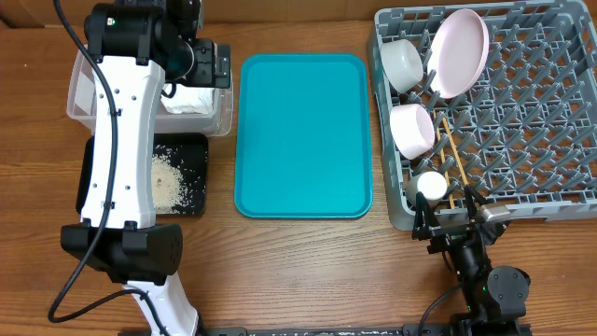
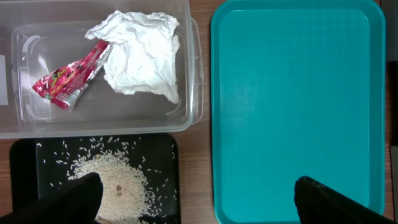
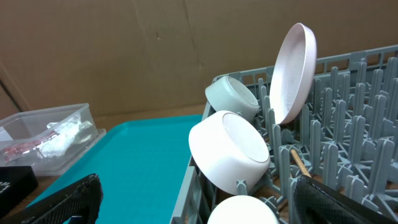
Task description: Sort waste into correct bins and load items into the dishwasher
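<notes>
The clear tub holds the crumpled white napkin and the red wrapper. The black tray holds a heap of rice. My left gripper is open and empty, high above the tub and black tray; overhead it sits at the tub's right end. The grey dish rack holds a large plate, two bowls, a small cup and chopsticks. My right gripper is open and empty at the rack's front left corner.
The empty teal serving tray lies between the bins and the rack. The right wrist view shows the plate upright between pegs and a bowl tilted on its side. A cardboard wall stands behind the table.
</notes>
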`<state>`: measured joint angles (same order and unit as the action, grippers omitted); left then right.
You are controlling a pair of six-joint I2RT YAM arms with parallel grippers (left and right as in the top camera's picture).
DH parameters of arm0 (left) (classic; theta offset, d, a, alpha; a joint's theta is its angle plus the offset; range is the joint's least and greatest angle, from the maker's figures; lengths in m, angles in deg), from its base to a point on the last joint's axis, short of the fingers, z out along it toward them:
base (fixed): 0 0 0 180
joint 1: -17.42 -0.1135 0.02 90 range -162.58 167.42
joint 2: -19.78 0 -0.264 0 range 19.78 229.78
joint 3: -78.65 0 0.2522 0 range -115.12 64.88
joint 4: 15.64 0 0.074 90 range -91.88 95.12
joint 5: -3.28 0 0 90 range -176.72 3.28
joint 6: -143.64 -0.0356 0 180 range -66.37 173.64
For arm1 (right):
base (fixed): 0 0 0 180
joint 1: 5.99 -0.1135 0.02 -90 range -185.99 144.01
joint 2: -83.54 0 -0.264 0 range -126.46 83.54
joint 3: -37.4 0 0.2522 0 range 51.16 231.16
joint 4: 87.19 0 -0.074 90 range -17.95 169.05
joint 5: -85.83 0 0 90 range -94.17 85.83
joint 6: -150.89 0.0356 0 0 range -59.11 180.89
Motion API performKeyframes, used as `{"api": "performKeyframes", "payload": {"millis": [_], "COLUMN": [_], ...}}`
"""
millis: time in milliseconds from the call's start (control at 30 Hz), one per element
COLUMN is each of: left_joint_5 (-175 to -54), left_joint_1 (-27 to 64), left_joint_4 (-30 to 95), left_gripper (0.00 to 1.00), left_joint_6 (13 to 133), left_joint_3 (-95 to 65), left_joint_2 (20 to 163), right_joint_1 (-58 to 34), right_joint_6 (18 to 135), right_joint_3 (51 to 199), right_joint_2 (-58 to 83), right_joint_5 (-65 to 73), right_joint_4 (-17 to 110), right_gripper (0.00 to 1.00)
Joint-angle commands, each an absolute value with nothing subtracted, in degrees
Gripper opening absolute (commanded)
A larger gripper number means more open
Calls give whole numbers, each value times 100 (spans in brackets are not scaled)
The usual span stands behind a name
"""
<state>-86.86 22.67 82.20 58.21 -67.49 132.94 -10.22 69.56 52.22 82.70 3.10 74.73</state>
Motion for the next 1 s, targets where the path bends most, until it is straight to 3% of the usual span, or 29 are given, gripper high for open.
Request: {"api": "performKeyframes", "payload": {"millis": [0, 700, 967], "left_joint_5": [-8625, -8314, -9066], "left_joint_1": [2311, 2420, 2479], "left_joint_4": [8211, 8178, 6384], "left_gripper": [100, 100, 100], "left_joint_6": [5922, 5850, 5668], "left_joint_3": [-6824, -6824, -6824], "left_joint_2": [13292, 13252, 12374], "right_joint_1": [-1055, -1055, -1055], "right_joint_6": [7034, 7034, 7034], "right_joint_3": [5163, 5161, 5161], "right_joint_2": [8338, 8338, 8338], "right_joint_5": [338, 340, 338], "right_joint_4": [7491, 7491, 7491], "right_gripper": [100, 100, 100]}}
